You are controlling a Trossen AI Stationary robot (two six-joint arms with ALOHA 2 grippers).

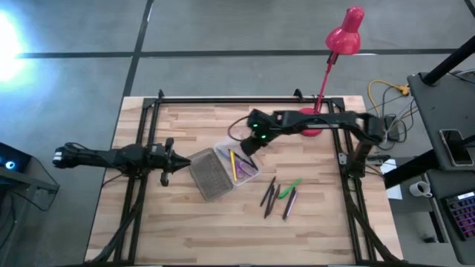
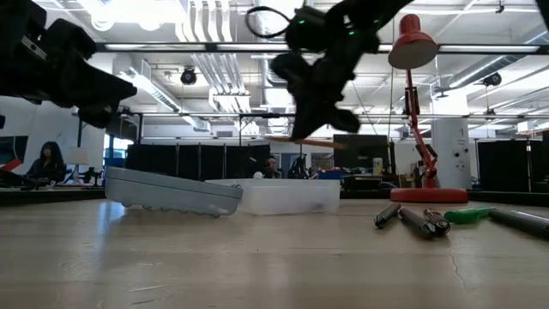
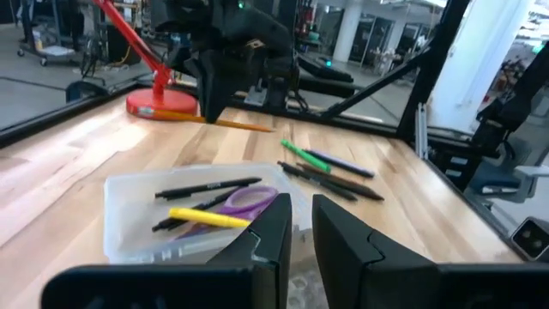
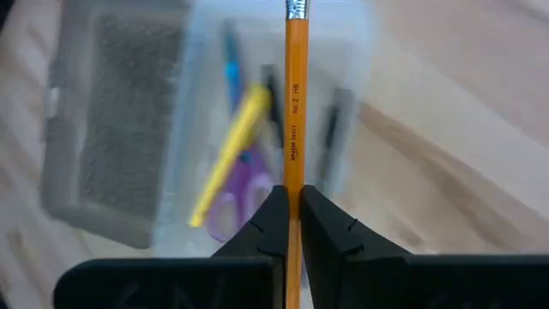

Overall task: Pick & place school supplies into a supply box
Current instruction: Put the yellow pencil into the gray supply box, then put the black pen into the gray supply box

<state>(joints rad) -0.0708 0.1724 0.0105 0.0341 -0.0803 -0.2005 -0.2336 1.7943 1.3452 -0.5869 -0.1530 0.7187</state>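
Right tool clamping a long orange wooden pencil between its dark fingers, hovering just above the small clear plastic supply box near the middle of the light wooden worktop. Pencil lying roughly level in the low view, clear of the box rim, not yet released. Box sitting open, ribbed greyish lid folded out flat beside it toward the left arm. Already lying inside: thick yellow marker, purple-handled scissors, two thin black pens. Remaining on the worktop, near the box on the right-arm side: cluster of dark pens plus a green marker. Left tool waiting at the lid's outer edge, fingers standing slightly apart, gripping nothing. Red desk lamp standing at the far edge, not part of the job.

Step in hand, judging: placing the pencil, mid-task. Next move calling for lining the pencil up with the box's long side, lowering, then opening; risk being an end catching on the rim.
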